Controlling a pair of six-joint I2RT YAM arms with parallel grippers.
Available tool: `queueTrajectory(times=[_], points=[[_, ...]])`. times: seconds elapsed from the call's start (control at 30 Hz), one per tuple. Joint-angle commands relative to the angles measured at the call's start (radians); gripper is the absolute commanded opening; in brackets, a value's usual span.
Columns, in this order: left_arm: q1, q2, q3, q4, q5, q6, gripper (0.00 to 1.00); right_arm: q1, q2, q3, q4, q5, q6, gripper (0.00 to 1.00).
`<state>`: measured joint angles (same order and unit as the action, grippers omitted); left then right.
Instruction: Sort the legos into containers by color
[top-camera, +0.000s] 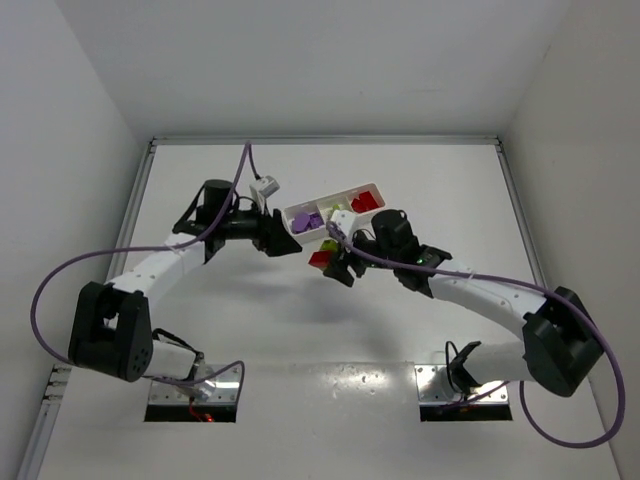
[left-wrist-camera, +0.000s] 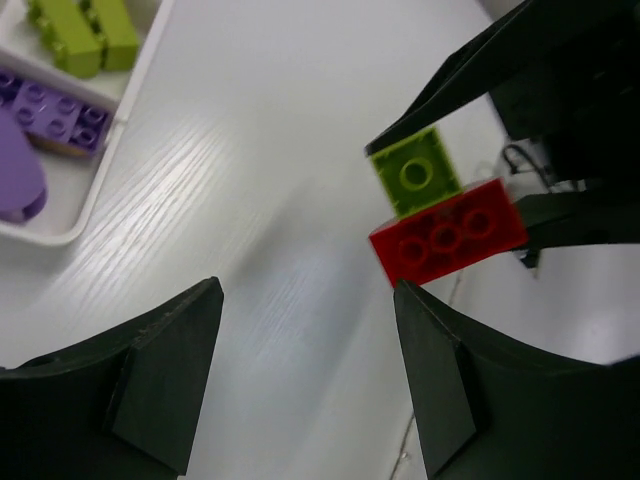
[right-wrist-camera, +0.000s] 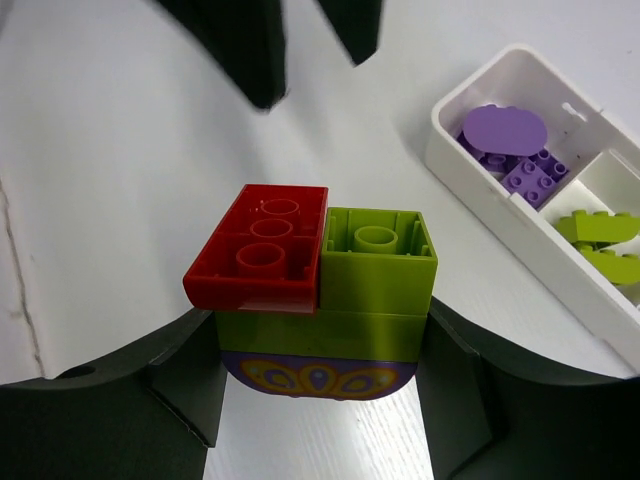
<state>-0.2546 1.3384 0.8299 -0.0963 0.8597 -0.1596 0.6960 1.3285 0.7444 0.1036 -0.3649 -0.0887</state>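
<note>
Right gripper (right-wrist-camera: 320, 372) clamped on brick stack (right-wrist-camera: 322, 300): red brick (right-wrist-camera: 262, 250) beside yellow-green, purple piece beneath. Stack seems lifted off table, just near of tray (right-wrist-camera: 470, 175). Left gripper (left-wrist-camera: 305, 330) faces stack, jaws apart, empty. Your likely aim: pull colors apart before sorting.

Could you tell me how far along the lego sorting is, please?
Done: purple plastic bricks, yellow-green bricks and red bricks lie in separate compartments of the white plastic tray. In hand: the right gripper clamps a joined red, yellow-green and purple brick stack, facing the open left gripper. Left: splitting and sorting it.
</note>
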Motion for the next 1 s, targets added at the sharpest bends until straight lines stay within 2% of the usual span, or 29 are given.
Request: queueTrajectory(times=[0.0, 0.13, 0.2, 0.57, 0.97], points=[[0.014, 0.037, 0.104, 0.053, 0.212, -0.067, 0.75, -0.009, -0.060, -0.039, 0.061, -0.092, -0.198, 0.00], [0.014, 0.111, 0.162, 0.053, 0.356, -0.101, 0.75, -0.009, -0.083, -0.088, 0.074, -0.056, -0.319, 0.00], [0.003, 0.136, 0.176, 0.053, 0.369, -0.115, 0.75, -0.009, -0.083, -0.097, 0.117, -0.031, -0.365, 0.00], [-0.064, 0.154, 0.195, 0.053, 0.297, -0.124, 0.75, 0.000, -0.035, -0.025, 0.153, -0.002, -0.411, 0.00], [-0.106, 0.185, 0.233, 0.035, 0.229, -0.097, 0.72, 0.040, 0.014, 0.055, 0.102, -0.002, -0.411, 0.00]])
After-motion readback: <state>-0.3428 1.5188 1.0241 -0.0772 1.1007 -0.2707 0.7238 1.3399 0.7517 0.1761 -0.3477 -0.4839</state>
